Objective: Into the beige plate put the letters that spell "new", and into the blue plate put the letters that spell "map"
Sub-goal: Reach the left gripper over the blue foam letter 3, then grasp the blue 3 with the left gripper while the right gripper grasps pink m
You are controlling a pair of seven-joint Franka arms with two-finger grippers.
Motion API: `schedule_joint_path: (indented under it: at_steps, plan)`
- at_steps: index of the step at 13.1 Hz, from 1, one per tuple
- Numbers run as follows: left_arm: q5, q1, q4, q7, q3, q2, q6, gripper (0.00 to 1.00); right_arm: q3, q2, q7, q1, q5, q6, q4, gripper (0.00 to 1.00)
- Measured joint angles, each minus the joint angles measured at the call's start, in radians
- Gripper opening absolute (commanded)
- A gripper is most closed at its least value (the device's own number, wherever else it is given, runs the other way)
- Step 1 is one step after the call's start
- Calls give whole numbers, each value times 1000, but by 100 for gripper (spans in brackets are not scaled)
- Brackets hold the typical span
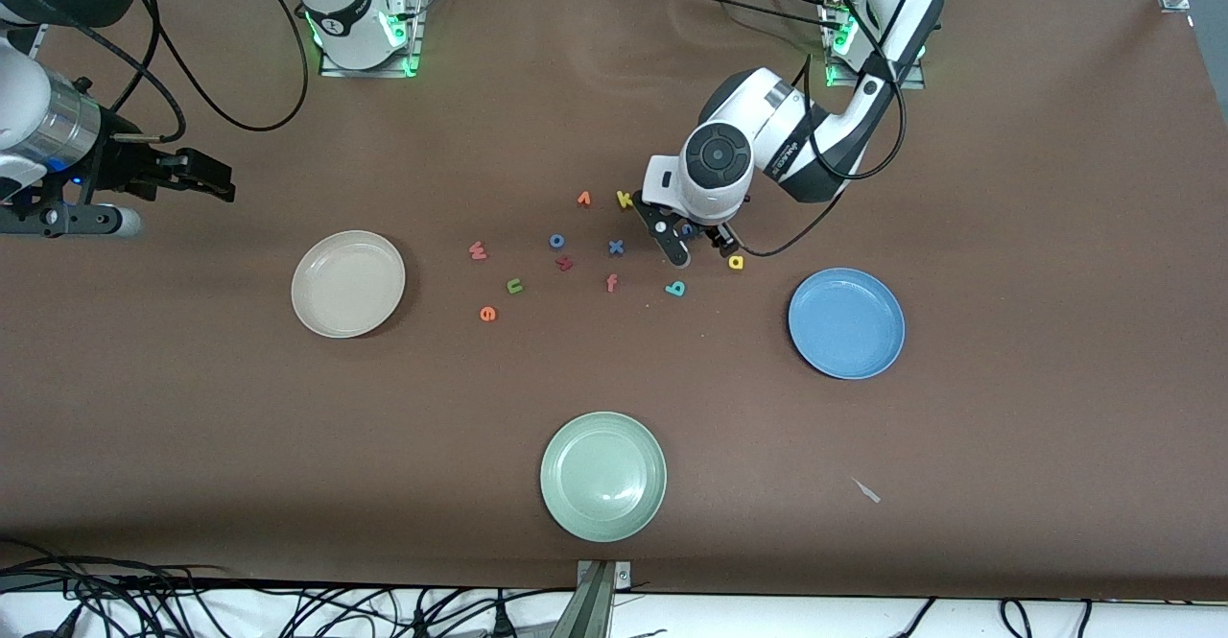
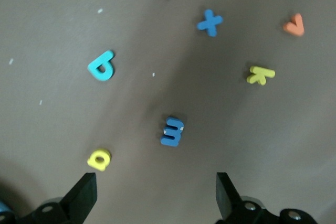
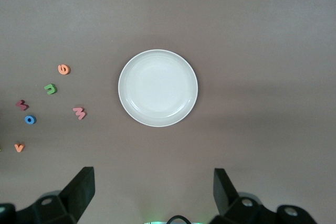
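Over the letter cluster between the beige plate (image 1: 347, 283) and the blue plate (image 1: 846, 322), both bare, the left gripper (image 1: 697, 240) hangs spread and empty above the light blue m (image 2: 172, 131); a skewed descent could nudge the yellow a (image 2: 99, 159) or catch the yellow k (image 2: 261, 74). The right gripper (image 3: 152, 192) waits spread above the beige plate. The green n (image 1: 514, 285), orange e (image 1: 488, 313), pink w (image 1: 478, 250) and teal p (image 1: 675, 288) lie loose. No branding reads; only the letters.
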Motion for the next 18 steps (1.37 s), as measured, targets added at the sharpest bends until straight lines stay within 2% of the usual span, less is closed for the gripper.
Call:
schedule_joint_path:
  at_steps: [2,4,6,11,15,18]
  plan:
    - [0,7,-70,84,1,2,108,100,1,0,0,0,43,1,0,100]
    - [0,7,-125,111,0,3,163,100,1,7,1,1,95,1,0,100]
    - [0,5,-140,116,-2,2,171,100,1,33,-1,8,127,1,-3,100]
    - [0,-11,-163,121,-10,2,206,100,4,147,3,109,130,20,-4,100]
    - [0,-13,-201,122,-10,2,286,100,5,177,29,174,130,117,-15,100]
    - [0,-13,-247,123,-10,2,346,100,5,199,83,233,130,266,-94,100]
